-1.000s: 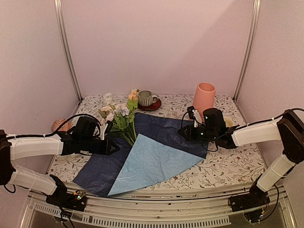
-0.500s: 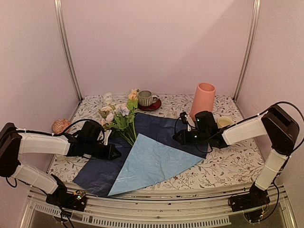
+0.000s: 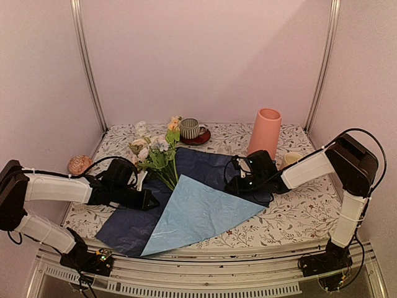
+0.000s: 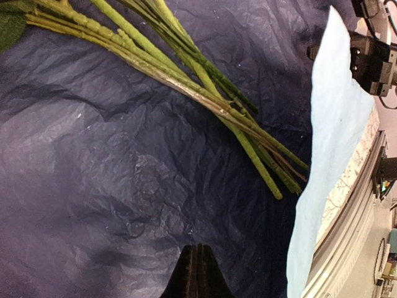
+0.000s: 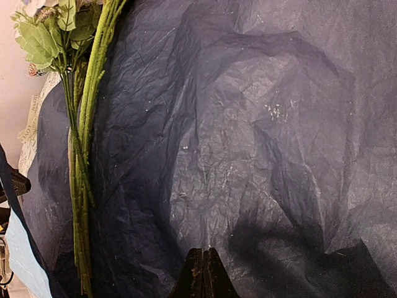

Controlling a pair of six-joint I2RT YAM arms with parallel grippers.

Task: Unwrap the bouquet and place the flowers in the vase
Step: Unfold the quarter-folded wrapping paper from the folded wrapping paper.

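Observation:
The bouquet lies unwrapped: the crinkled dark blue paper point(image 3: 208, 166) is spread flat, with its pale blue underside point(image 3: 198, 214) folded over at the front. The flowers point(image 3: 155, 151) rest on the paper's left part, blooms toward the back, green stems point(image 4: 186, 74) point(image 5: 84, 143) pointing forward. The salmon-pink vase point(image 3: 267, 131) stands upright at the back right. My left gripper point(image 3: 151, 200) point(image 4: 197, 247) is shut and empty, low over the paper just short of the stem ends. My right gripper point(image 3: 228, 186) point(image 5: 203, 250) is shut and empty, low over the paper's right part point(image 5: 248, 124).
A striped cup on a red saucer point(image 3: 190, 128) sits at the back centre behind the blooms. A cream mug point(image 3: 291, 159) stands by the right arm, to the right of the vase. A brownish round object point(image 3: 79, 164) lies at the left table edge.
My right gripper has moved left and down, from near the vase onto the paper. The left gripper has come down a little. Paper and flowers have not moved.

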